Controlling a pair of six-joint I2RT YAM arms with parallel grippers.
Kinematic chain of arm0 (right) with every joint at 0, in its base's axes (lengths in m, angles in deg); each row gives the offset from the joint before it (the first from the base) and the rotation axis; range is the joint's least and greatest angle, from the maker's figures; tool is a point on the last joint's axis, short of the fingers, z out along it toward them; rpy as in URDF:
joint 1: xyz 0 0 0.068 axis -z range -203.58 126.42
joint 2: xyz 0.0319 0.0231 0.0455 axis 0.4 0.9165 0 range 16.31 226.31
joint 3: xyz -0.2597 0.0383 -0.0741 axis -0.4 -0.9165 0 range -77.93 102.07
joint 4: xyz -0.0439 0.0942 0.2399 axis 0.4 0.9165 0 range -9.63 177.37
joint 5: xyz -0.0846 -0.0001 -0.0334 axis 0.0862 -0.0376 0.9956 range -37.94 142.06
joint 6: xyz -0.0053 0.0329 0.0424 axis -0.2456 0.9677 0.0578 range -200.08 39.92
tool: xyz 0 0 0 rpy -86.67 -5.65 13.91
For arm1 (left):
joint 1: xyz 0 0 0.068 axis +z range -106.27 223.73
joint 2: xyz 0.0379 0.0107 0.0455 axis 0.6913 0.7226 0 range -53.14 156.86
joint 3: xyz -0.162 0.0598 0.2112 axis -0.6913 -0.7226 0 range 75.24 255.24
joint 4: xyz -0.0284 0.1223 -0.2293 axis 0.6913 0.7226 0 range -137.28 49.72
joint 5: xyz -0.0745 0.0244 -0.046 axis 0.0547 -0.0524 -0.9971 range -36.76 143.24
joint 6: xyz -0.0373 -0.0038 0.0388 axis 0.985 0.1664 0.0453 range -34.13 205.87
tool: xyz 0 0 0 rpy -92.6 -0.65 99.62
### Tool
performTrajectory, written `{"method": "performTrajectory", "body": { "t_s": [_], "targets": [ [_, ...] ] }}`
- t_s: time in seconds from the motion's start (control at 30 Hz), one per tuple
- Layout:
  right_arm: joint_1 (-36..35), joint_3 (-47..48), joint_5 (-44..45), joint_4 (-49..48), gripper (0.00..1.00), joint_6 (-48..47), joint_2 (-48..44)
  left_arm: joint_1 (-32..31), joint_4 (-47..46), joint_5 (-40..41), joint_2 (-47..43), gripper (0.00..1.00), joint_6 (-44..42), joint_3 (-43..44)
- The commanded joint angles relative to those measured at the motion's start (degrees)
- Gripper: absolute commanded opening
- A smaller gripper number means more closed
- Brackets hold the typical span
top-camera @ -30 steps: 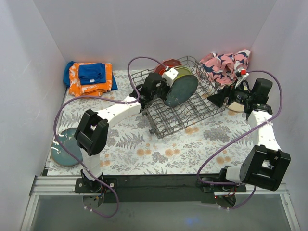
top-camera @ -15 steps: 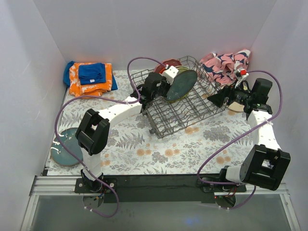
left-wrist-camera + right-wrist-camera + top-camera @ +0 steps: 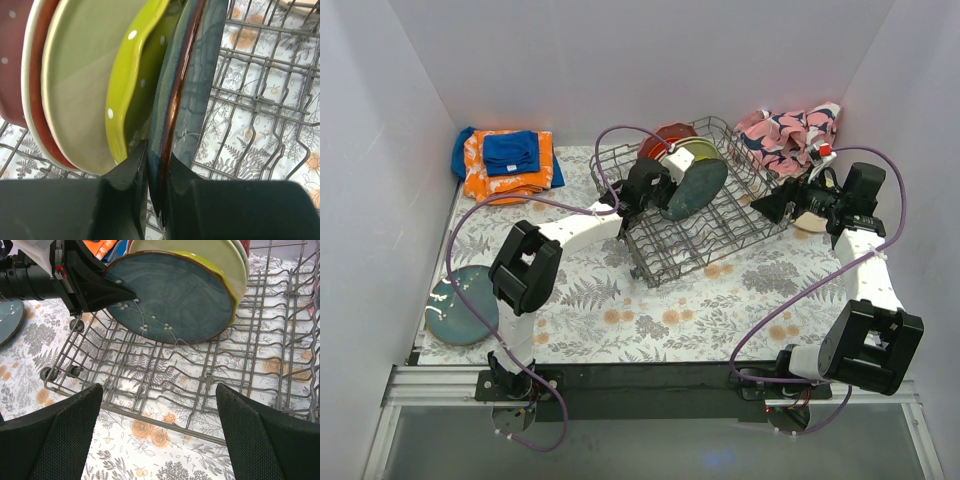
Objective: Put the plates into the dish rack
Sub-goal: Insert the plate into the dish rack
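The left gripper is clamped on the rim of the blue plate, which is stood upright in the rack against the green plate. The right gripper is spread wide nearby. The blue plate is judged stiff, glazed (so slippery) and breakable, and is best pinched at the rim.

Lower rim of the slate-blue plate out of sight between the left fingers, top off-frame.
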Motion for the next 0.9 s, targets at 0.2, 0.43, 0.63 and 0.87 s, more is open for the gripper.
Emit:
{"method": "performTrajectory", "body": {
  "t_s": [0.2, 0.43, 0.63, 0.87],
  "targets": [
    [0.4, -0.4, -1.6, -0.8, 0.98, -0.7, 0.1, -0.6, -8.6, 0.0, -1.9, 0.00, 0.6, 3.8],
    [0.3, -0.4, -1.7, -0.8, 0.98, -0.7, 0.1, -0.7, -7.9, -0.2, -1.1, 0.08, 1.5, 4.3],
    [0.5, -0.4, -1.8, -0.8, 0.99, -0.7, -0.1, -0.8, -7.5, 0.4, -1.1, 0.22, 2.0, 4.9],
    [0.4, -0.5, -2.0, -0.8, 0.98, -0.7, -0.1, -1.1, -7.2, 1.3, -2.9, 0.39, 3.0, 5.4]
  ]
}}
